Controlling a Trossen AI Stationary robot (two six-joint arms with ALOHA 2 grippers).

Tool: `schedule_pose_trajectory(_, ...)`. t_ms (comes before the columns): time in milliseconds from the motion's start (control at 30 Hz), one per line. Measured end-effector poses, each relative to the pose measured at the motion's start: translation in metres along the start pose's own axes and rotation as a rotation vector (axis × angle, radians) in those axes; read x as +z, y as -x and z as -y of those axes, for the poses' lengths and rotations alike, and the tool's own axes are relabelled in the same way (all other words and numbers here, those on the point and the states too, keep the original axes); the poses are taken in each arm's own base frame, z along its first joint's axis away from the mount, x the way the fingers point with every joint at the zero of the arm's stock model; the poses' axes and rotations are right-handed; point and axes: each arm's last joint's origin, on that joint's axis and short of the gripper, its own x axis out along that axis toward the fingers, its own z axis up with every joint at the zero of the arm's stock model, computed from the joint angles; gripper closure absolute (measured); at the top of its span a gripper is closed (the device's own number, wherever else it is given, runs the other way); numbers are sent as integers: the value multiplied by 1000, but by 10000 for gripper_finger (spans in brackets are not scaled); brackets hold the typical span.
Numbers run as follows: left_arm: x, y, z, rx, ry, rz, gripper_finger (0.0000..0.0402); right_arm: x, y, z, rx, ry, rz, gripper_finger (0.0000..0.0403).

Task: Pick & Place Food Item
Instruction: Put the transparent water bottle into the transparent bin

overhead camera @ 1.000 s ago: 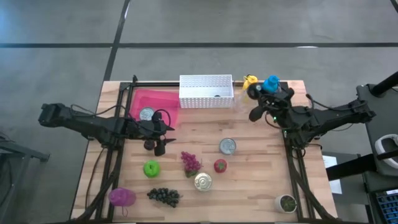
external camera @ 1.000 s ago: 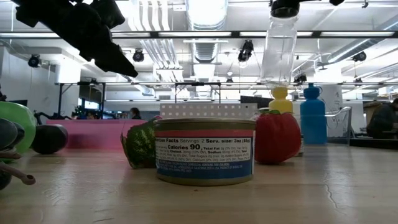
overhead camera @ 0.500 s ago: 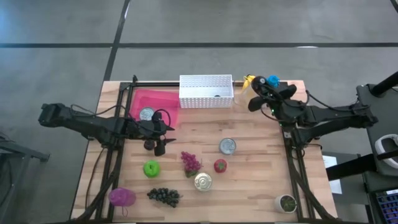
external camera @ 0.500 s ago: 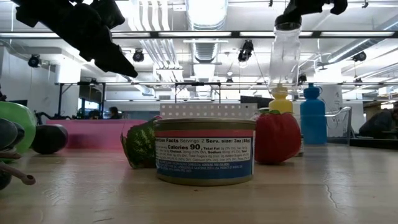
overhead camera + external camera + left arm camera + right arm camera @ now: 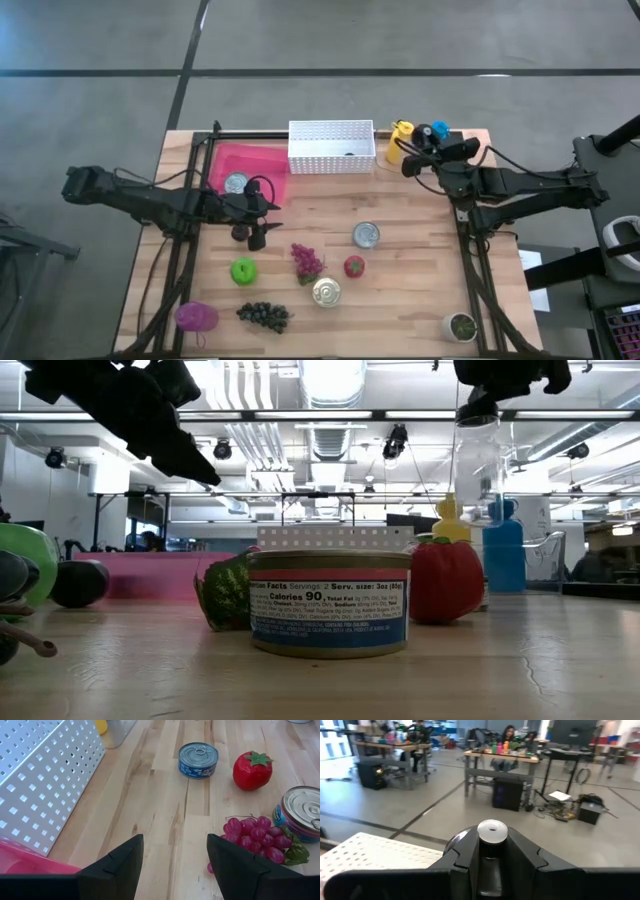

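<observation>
A: High view, by size: white basket [image 5: 331, 146] is standing at the table's back; right gripper [image 5: 412, 163] is clamping a clear bottle [image 5: 478, 455] aloft near it.

B: Left gripper [image 5: 255, 220] is hovering open, empty. Risk?

A: Held by its cap [image 5: 492, 831], it may swing, slip.

Grey floor [image 5: 400, 35] — workbenches [image 5: 500, 757] beyond

The desk [image 5: 420, 270] is pale wood with visible grain and a smooth, faintly glossy finish. The cans [image 5: 198, 759] have shiny metal lids and paper labels, while the strawberry [image 5: 252, 770] looks like glossy plastic. The white basket [image 5: 331, 146] is matt and perforated, and the bottle [image 5: 478, 465] is clear plastic.
</observation>
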Motion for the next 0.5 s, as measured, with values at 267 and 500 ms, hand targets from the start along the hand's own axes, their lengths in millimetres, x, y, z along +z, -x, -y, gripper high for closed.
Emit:
schedule_pose_trajectory(267,0,0,0,0,0,0,177,-3,0,4,-63,23,15,331)
schedule_pose_trajectory(500,-4,-1,0,2,-3,-13,177,-6,0,5,-84,40,21,331)
